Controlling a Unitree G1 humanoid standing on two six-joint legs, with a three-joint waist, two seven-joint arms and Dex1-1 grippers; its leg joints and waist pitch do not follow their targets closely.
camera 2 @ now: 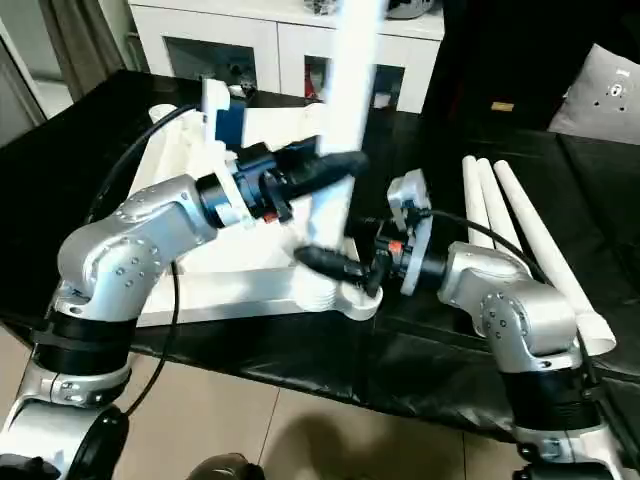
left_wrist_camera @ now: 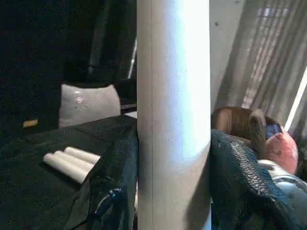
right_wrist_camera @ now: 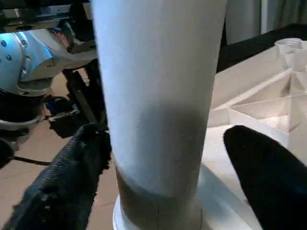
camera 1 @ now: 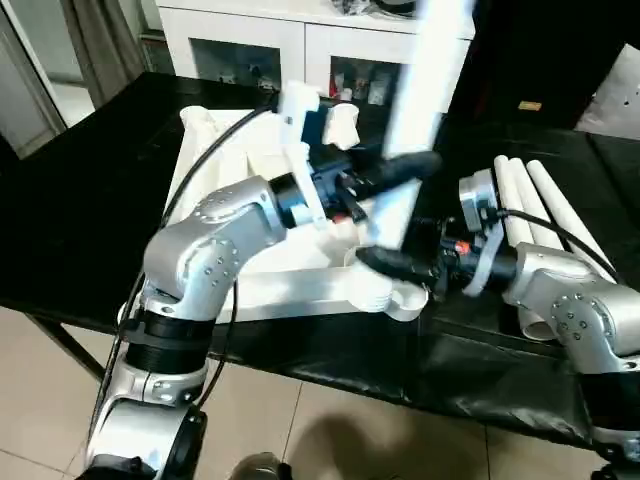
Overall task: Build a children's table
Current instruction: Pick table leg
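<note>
Left gripper (left_wrist_camera: 172,187): fingers pressed against both sides of an upright white leg (camera 1: 420,110), pinching it partway up its length.
Right gripper (right_wrist_camera: 163,191): jaws spread wider than the leg, one black finger (right_wrist_camera: 62,182) close beside it, the other finger (right_wrist_camera: 268,177) standing apart with a gap; placed low on the same leg, just above the socket.
Upright leg: foot seated in the round corner socket (camera 1: 395,295) at the near corner of the tabletop, shaft rising out of the top of the head views.
Tabletop (camera 1: 250,200): white plastic, laid upside down, ribbed underside (right_wrist_camera: 259,108) facing up, resting on the black-covered work table (camera 1: 90,200).
Spare legs (camera 2: 510,225): three white tubes lying side by side on the black cover, on the robot's right, well apart from the tabletop.
Room: white cabinet (camera 1: 300,45) with glass doors behind the work table; beige tiled floor (camera 1: 300,430) in front; curtain (left_wrist_camera: 268,67) and a grey cushion (left_wrist_camera: 88,103) seen from the left wrist.
</note>
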